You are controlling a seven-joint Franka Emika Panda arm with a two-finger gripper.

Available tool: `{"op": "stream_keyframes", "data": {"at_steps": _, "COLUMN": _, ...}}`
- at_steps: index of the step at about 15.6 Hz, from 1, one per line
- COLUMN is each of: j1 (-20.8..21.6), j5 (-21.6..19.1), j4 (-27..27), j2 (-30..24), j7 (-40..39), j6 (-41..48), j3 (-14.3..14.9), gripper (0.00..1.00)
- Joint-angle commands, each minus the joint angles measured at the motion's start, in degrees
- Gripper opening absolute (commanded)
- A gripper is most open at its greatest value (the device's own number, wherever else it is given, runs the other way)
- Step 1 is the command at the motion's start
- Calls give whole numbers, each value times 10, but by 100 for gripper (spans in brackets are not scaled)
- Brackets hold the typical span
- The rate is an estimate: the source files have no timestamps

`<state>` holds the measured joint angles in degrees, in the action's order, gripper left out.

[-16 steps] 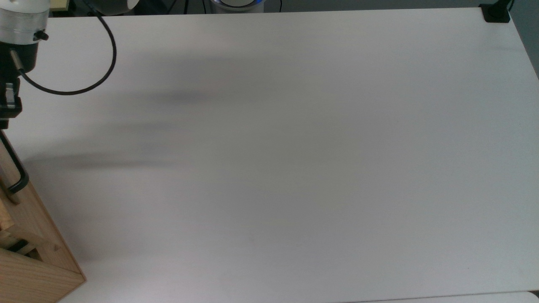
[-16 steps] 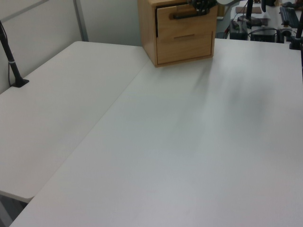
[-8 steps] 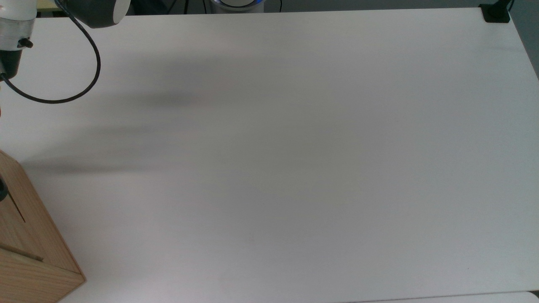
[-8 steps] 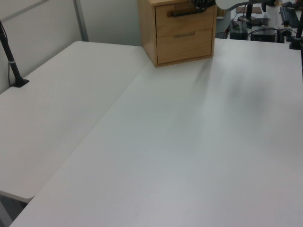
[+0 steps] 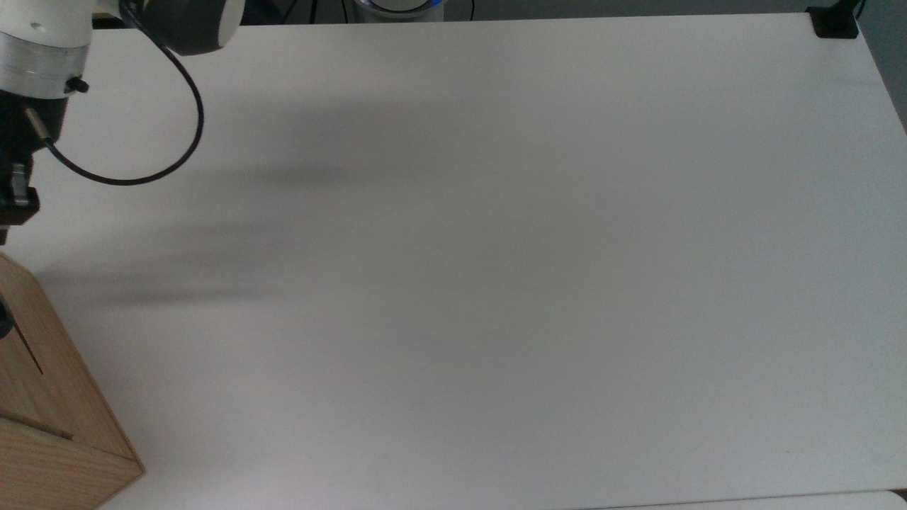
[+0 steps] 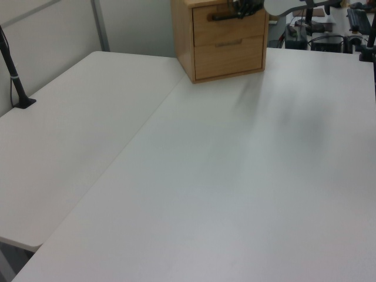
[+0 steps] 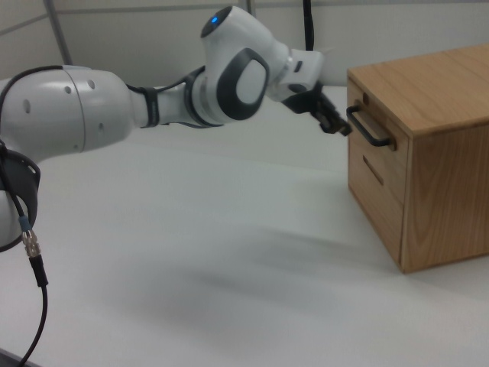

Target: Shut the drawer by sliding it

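I see my gripper (image 7: 338, 125) just in front of the cabinet (image 7: 428, 99), beside the black handle (image 7: 372, 128). I cannot tell if its fingers are apart or together. The drawer (image 6: 230, 23) sits pushed in, flush at the cabinet's top.

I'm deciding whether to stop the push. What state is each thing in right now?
Top drawer: slid in, front flush with the cabinet.
Lower drawer: shut.
Handle: free, nothing gripping it.
Gripper: just off the handle's end, in front of the top drawer; whether it touches the handle can't be told.
Cabinet: upright on the table.
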<state>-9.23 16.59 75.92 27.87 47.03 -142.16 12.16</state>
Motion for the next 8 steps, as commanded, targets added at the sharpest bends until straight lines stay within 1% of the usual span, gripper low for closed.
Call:
{"op": "stream_keyframes", "data": {"at_steps": 1, "j1": 55, "j5": -12, "j4": 36, "j2": -44, "j7": -53, "j6": 97, "j3": 4, "gripper": 38}}
{"op": "stream_keyframes", "data": {"at_steps": 2, "j1": 63, "j5": -25, "j4": 36, "j2": -48, "j7": -72, "j6": 125, "j3": -1, "gripper": 49}}
{"op": "stream_keyframes", "data": {"at_steps": 3, "j1": 70, "j5": -45, "j4": 35, "j2": -52, "j7": -103, "j6": 150, "j3": -11, "gripper": 67}}
{"op": "stream_keyframes", "data": {"at_steps": 4, "j1": 75, "j5": -65, "j4": 36, "j2": -62, "j7": -143, "j6": 181, "j3": -20, "gripper": 80}}
{"op": "stream_keyframes", "data": {"at_steps": 6, "j1": 82, "j5": -97, "j4": 34, "j2": -82, "j7": -230, "j6": 268, "j3": -41, "gripper": 100}}
{"op": "stream_keyframes", "data": {"at_steps": 8, "j1": 85, "j5": -130, "j4": 32, "j2": -103, "j7": -298, "j6": 343, "j3": -51, "gripper": 100}}
